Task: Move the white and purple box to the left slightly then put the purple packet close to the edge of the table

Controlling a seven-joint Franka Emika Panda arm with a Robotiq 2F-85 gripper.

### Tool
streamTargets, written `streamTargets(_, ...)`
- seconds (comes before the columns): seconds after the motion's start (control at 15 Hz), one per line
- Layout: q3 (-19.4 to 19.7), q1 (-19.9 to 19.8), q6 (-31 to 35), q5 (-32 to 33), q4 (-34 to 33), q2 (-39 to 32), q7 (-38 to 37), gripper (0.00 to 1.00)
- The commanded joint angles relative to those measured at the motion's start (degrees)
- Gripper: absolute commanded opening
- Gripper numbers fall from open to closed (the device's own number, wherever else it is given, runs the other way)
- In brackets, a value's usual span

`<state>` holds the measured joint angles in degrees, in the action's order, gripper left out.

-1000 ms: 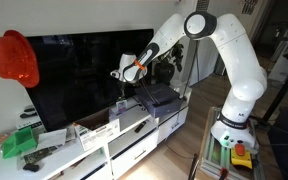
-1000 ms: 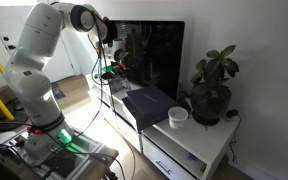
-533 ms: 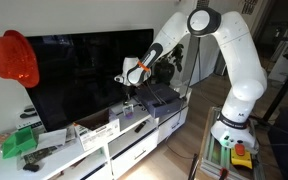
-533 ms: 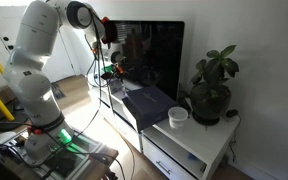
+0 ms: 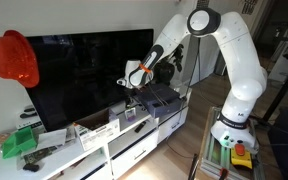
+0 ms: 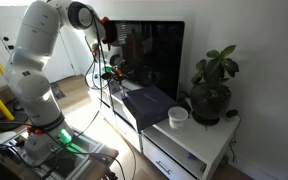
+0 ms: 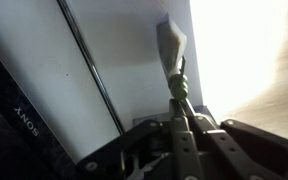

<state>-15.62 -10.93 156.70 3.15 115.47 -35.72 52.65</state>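
My gripper (image 5: 130, 88) hangs above the white table (image 5: 136, 148), in front of the TV, and also shows in the other exterior view (image 6: 109, 72). In the wrist view its fingers (image 7: 181, 100) are shut on a thin packet (image 7: 171, 45) seen edge-on, pale with a green part near the jaws. A purplish bit (image 5: 131, 112) shows just under the gripper; I cannot tell whether it touches the table. The white and purple box (image 5: 99, 130) lies on the table beside the gripper, toward the red cap.
A dark grey flat device (image 5: 164, 97) (image 6: 149, 100) lies on the table just past the gripper. The TV (image 5: 79, 75) stands close behind. A red cap (image 5: 14, 58), green items (image 5: 19, 142), a white cup (image 6: 178, 116) and a plant (image 6: 212, 85) are further off.
My gripper has moved with the packet a little toward the dark grey device and slightly lower. The box has not moved.
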Motion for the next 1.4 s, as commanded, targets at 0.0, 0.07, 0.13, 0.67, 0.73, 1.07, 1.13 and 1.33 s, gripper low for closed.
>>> streamTargets(0.0, -1.92, -1.87, 2.82, -1.87, 1.66, 0.26, 3.04, 0.0)
streamTargets(0.07, -2.02, -2.01, 3.18, -1.86, 1.67, 0.12, 3.3, 0.0)
streamTargets(0.13, -2.05, -2.13, 3.66, -1.8, 1.73, 0.0, 3.43, 0.0)
streamTargets(0.67, -2.51, -2.8, 3.68, -1.76, 2.75, 1.28, 3.84, 0.62)
streamTargets(0.73, -2.79, -3.1, 3.58, -1.96, 3.17, 2.06, 3.85, 0.68)
streamTargets(1.07, -3.41, -3.42, -1.43, -6.61, 5.18, 8.77, -1.02, 0.99)
streamTargets(1.13, -2.8, -2.9, -1.64, -8.34, 5.62, 10.37, -3.18, 1.0)
streamTargets(1.33, -1.9, -1.85, -5.71, -13.66, 6.68, 16.13, -10.16, 1.0)
